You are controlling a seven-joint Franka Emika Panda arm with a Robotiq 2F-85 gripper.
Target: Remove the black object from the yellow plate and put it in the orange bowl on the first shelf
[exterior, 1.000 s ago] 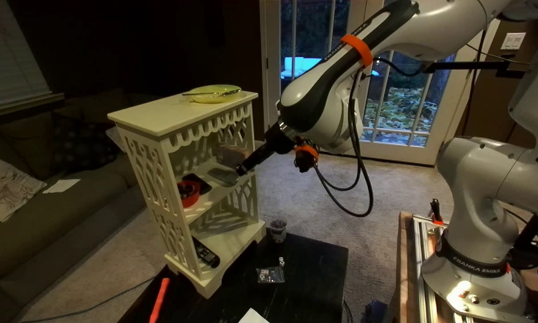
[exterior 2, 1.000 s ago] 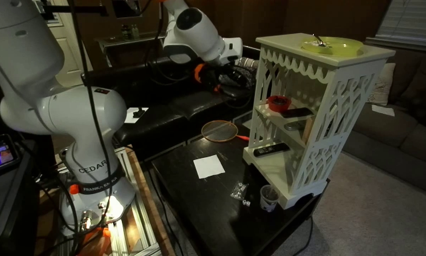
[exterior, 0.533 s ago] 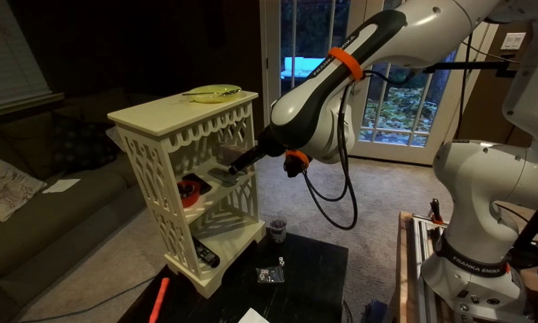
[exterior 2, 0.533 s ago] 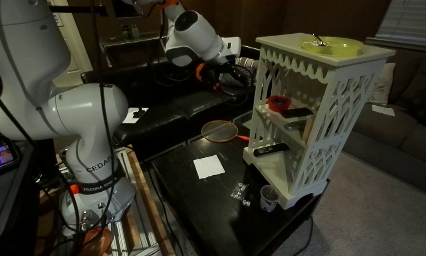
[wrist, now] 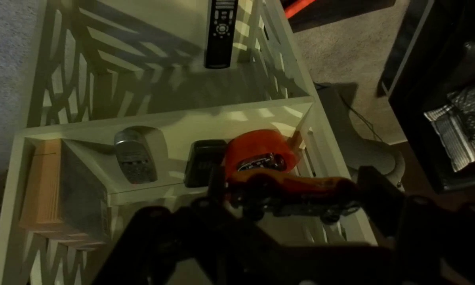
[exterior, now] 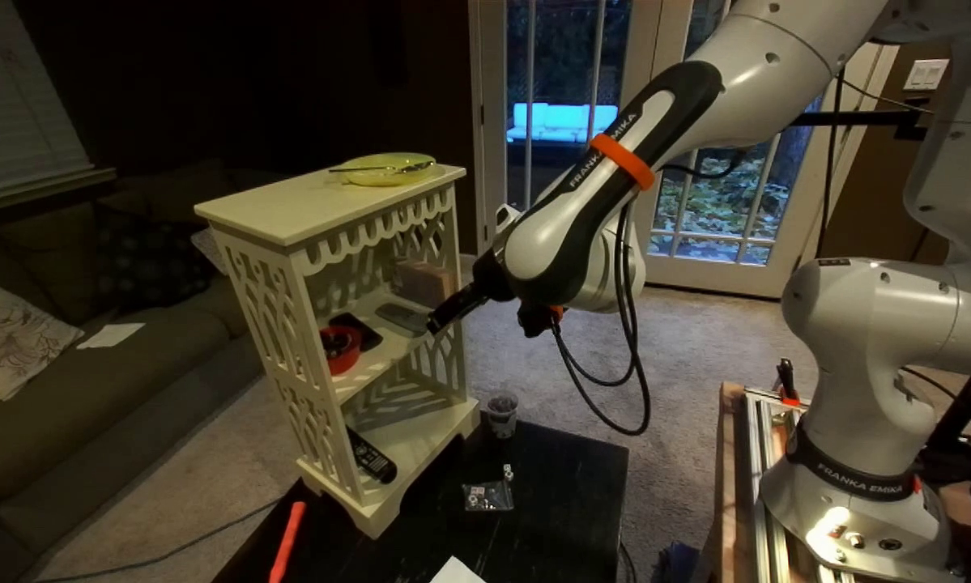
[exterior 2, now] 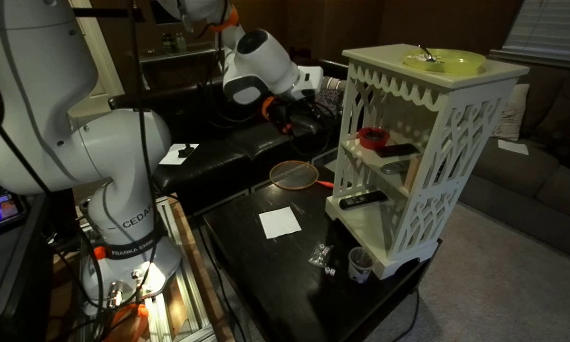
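Note:
In the wrist view my gripper is shut on a toy car with an orange-red top and black underside. I cannot tell whether this is the black object; no separate one shows clearly. The orange bowl stands on the first shelf, the middle board, with dark shiny things inside; both exterior views show the bowl. The gripper is at the open front of this shelf in an exterior view. The yellow plate is on the unit's top with a utensil on it.
A black phone, a grey handset and a box-like block share the bowl's shelf. A remote lies on the bottom board. The unit's lattice sides and scalloped top edge frame the opening. A cup stands beside it.
The arm and gripper have come down. In an exterior view the gripper tip shifted slightly left, then back right and lower, near the shelf front. The bowl, plate and shelf items have not moved.

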